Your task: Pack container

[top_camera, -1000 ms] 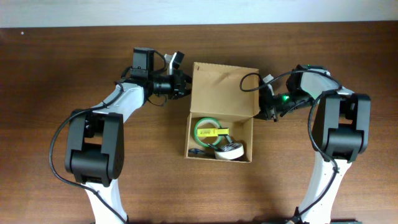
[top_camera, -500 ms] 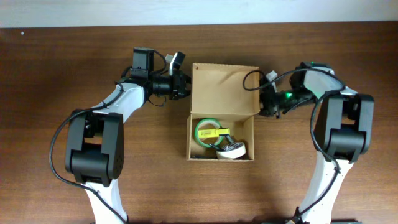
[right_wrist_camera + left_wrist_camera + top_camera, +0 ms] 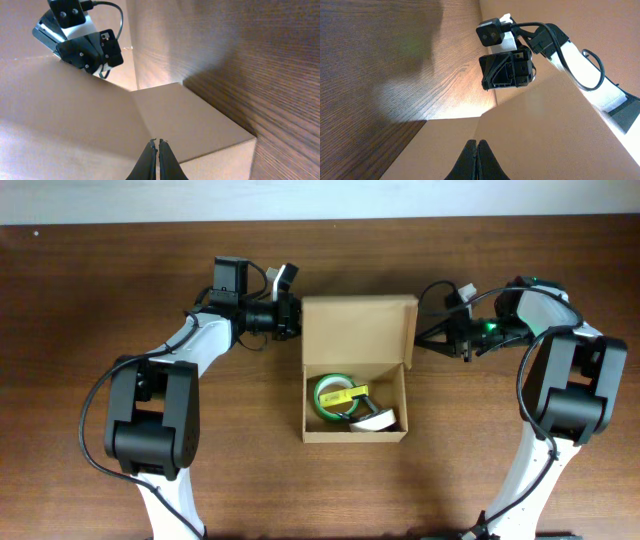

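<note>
The container (image 3: 355, 436) is a tan cardboard box in the middle of the table. It holds a green tape roll (image 3: 330, 392), a yellow-handled item (image 3: 346, 392) and a white roll (image 3: 374, 420). Its hinged lid (image 3: 358, 330) stands raised behind the opening. My left gripper (image 3: 297, 317) is shut, its tips against the lid's left edge. In the left wrist view those tips (image 3: 477, 142) press on bare cardboard (image 3: 545, 130). On the other side my right gripper (image 3: 420, 344) is shut too, its tips at the lid's right edge. The right wrist view shows the tips (image 3: 156, 141) on the cardboard (image 3: 190, 115), holding nothing.
Dark wood table (image 3: 80, 270) lies all around the box. The white arm bases stand at the front left (image 3: 150, 430) and front right (image 3: 565, 410). A pale wall strip (image 3: 320, 198) runs along the table's far edge.
The lid has squared up and tipped more upright, looking shorter from above. My right gripper has drawn back to the right. The left gripper has barely moved.
</note>
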Controlling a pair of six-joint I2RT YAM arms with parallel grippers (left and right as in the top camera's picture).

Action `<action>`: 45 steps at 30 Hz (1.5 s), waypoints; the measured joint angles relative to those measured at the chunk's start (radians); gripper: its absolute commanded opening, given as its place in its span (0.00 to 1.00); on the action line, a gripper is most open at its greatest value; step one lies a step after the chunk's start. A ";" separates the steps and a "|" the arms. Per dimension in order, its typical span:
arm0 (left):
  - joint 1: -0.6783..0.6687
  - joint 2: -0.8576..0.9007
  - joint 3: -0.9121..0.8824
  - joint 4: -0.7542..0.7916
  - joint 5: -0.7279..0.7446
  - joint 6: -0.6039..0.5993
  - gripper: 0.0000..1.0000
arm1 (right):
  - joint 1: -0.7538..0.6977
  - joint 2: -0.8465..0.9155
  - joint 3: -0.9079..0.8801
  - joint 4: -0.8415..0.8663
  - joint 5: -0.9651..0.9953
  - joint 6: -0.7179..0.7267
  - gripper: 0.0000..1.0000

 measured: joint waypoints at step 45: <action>-0.196 -0.021 0.000 -0.109 0.260 0.082 0.02 | 0.031 -0.507 0.152 -0.284 0.039 0.014 0.11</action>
